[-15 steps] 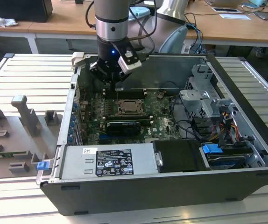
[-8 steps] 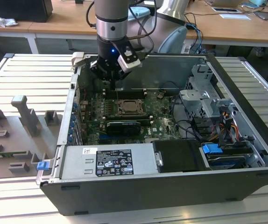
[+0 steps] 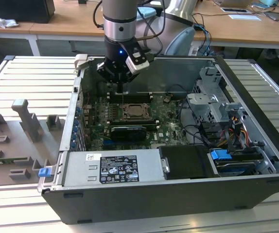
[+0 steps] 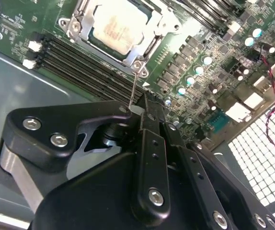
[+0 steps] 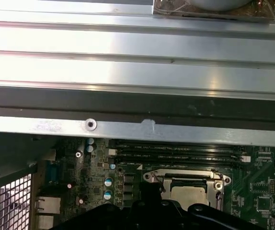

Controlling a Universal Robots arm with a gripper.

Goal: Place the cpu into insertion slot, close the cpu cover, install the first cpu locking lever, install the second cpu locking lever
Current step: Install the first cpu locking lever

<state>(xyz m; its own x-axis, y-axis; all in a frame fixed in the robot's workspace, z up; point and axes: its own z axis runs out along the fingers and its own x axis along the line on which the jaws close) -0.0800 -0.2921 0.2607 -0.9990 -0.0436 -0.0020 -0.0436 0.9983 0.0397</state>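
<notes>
Black gripper (image 4: 144, 108) linkages crowd the foreground of the second wrist view, the fingers drawn together around a thin wire lever (image 4: 134, 86) that rises from the socket's corner; it looks closed on that lever, pinching it near the free end so the wire can be swung about its hinge. Beyond the fingertips the cpu (image 4: 114, 26) lies flat in the insertion slot (image 3: 133, 112), its pale metal face showing through the cut-out of the cpu cover (image 4: 82, 21), which is folded down over it. So seating the chip and closing the cover appear done, and work stands at a locking lever. I cannot tell which of the 2 levers this is. In the exterior view the arm stands nearly upright over the open computer case (image 3: 256, 145), reaching down beside the memory slots (image 4: 75, 62) to the green motherboard (image 4: 209, 62)
</notes>
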